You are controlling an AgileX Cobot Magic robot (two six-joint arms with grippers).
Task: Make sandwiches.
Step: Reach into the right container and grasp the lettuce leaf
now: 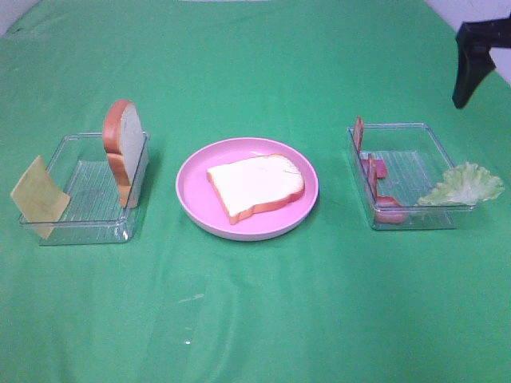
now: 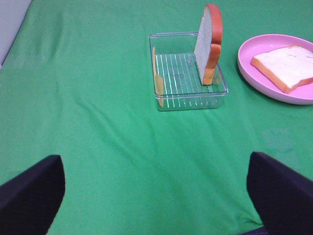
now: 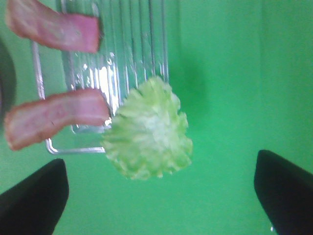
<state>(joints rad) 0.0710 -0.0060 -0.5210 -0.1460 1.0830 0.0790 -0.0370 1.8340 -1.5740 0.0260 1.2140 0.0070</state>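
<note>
Black right fingers: wide apart, empty, above pale green ruffled lettuce leaf at four o'clock of clear plastic tray; best pinched centrally. Left fingers wide apart, empty.

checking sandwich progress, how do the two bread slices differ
The plate slice lies flat on the pink plate; the tray slice stands upright in the clear tray. The plate slice turns its white face up; the tray slice turns it sideways. Both are white with orange-brown crust.

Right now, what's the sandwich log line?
plate: bread slice flat | left tray: second bread slice upright, cheese leaning | right tray: bacon, lettuce on rim | left end effector: open | right end effector: open
</note>
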